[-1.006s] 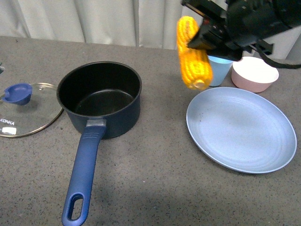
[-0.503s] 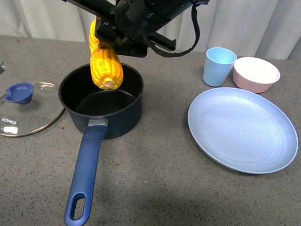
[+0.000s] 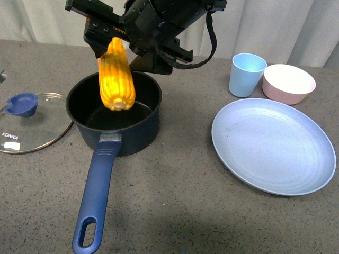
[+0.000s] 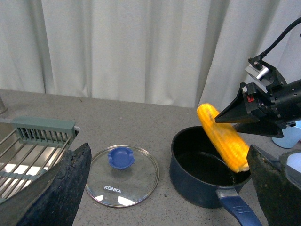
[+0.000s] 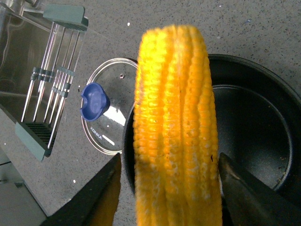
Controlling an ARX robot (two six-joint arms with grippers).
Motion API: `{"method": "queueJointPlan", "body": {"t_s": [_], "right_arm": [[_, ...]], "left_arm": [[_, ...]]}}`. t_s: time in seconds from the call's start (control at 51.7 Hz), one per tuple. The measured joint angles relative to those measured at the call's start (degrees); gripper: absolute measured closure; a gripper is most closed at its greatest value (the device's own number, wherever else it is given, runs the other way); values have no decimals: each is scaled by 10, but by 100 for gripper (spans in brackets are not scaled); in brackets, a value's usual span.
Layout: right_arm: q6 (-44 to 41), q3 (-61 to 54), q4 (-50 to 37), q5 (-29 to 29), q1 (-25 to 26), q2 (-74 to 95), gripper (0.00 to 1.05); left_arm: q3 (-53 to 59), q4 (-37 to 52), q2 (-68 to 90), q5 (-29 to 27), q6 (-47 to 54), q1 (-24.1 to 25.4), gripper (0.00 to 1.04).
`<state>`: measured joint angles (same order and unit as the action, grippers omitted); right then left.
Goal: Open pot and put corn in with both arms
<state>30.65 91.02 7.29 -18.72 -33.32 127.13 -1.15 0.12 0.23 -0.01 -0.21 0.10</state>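
The dark navy pot point(image 3: 145, 121) stands uncovered on the grey table, its long blue handle point(image 3: 96, 185) pointing toward me. The yellow corn point(image 3: 116, 76) hangs nearly upright over the pot's mouth, its lower end at rim height. My right gripper point(image 3: 106, 37) is above it, open. In the right wrist view the corn point(image 5: 176, 132) lies between the spread fingers point(image 5: 94, 202) with gaps on both sides, above the pot point(image 5: 254, 122). My left gripper point(image 4: 167, 197) is open and empty, off to the left of the pot point(image 4: 197, 186) and the corn point(image 4: 225, 139).
The glass lid point(image 3: 39, 129) with its blue knob point(image 3: 20, 104) lies on the table left of the pot. A blue plate point(image 3: 273, 145), a blue cup point(image 3: 246, 74) and a pink bowl point(image 3: 288, 82) stand to the right. A dish rack point(image 4: 28, 146) is at the far left.
My right arm carried the corn left, from above the plate to above the pot. Its jaws have opened, and the corn now hangs more upright and lower.
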Motion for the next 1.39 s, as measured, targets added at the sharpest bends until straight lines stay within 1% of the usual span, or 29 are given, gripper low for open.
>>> {"method": "queueJointPlan", "body": {"t_s": [0.194,0.232,0.271,0.31,0.387,0.465,0.523,0.619,0.813,0.871,0.91,0.948,1.026,1.123,1.161,1.2,1.219,1.258,1.277,1.316,1.394], "right_arm": [[0,-4,-6,13,4,0,9],[1,-9,-12,20,5,-1,7],[0,-16,-21,29,7,-4,9],[-4,-30,-35,51,10,-11,10],[-17,-58,-55,90,15,-28,9],[-56,-120,-98,162,31,-75,9],[-82,-163,-129,193,45,-111,9],[-119,-241,-179,216,74,-171,9],[-183,-389,-236,250,134,-275,9],[-205,-438,-262,271,150,-306,9],[-231,-475,-292,299,160,-332,9],[-254,-522,-326,313,171,-366,9],[-286,-590,-365,324,188,-420,9],[-300,-628,-378,330,196,-451,9],[-302,-639,-407,327,198,-446,11],[-303,-668,-509,317,202,-429,18],[-303,-675,-532,314,203,-425,20],[-304,-707,-619,304,209,-415,27],[-304,-715,-637,302,210,-415,29],[-305,-739,-694,297,217,-421,36],[-305,-761,-727,290,229,-448,47]], "left_arm": [[0,0,0,0,0,0,7],[0,0,0,0,0,0,7],[0,0,0,0,0,0,7],[0,0,0,0,0,0,7],[0,0,0,0,0,0,7],[0,0,0,0,0,0,7],[0,0,0,0,0,0,7],[0,0,0,0,0,0,7],[0,0,0,0,0,0,7],[0,0,0,0,0,0,7],[0,0,0,0,0,0,7],[0,0,0,0,0,0,7],[0,0,0,0,0,0,7],[0,0,0,0,0,0,7],[0,0,0,0,0,0,7],[0,0,0,0,0,0,7],[0,0,0,0,0,0,7],[0,0,0,0,0,0,7],[0,0,0,0,0,0,7],[0,0,0,0,0,0,7],[0,0,0,0,0,0,7]]}}
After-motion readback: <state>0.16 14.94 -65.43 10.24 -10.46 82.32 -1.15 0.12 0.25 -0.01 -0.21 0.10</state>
